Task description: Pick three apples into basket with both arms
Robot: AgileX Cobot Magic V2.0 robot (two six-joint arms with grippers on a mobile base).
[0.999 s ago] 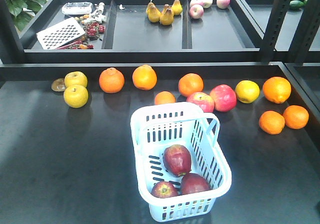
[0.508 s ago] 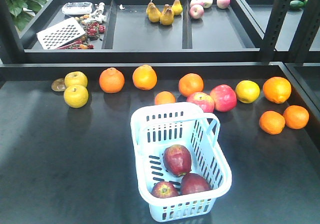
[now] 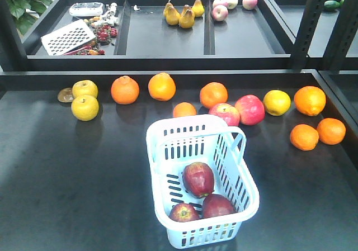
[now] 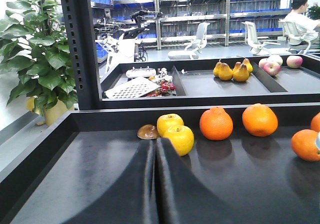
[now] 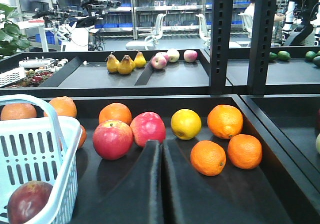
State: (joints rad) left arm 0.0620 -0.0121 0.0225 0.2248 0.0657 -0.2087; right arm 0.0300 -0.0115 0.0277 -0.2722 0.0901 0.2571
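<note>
Black table (image 3: 67, 178) unchanged over last second: three apples (image 3: 198, 178) in basket (image 3: 168, 145) throughout. Left gripper (image 4: 155, 154), right gripper (image 5: 161, 156) pressed closed, empty. Task looks finished.

Dark maroon-red apples (image 3: 198, 179), yellow-green patches; pale blue-white slotted basket (image 3: 168, 131); black table (image 3: 67, 173).

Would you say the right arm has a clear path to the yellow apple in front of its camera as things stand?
Probably yes. The right gripper points toward the yellow apple, its fingers shut, with bare tray between them. The red apple and orange flank the path closely, so it would have to open first.
</note>
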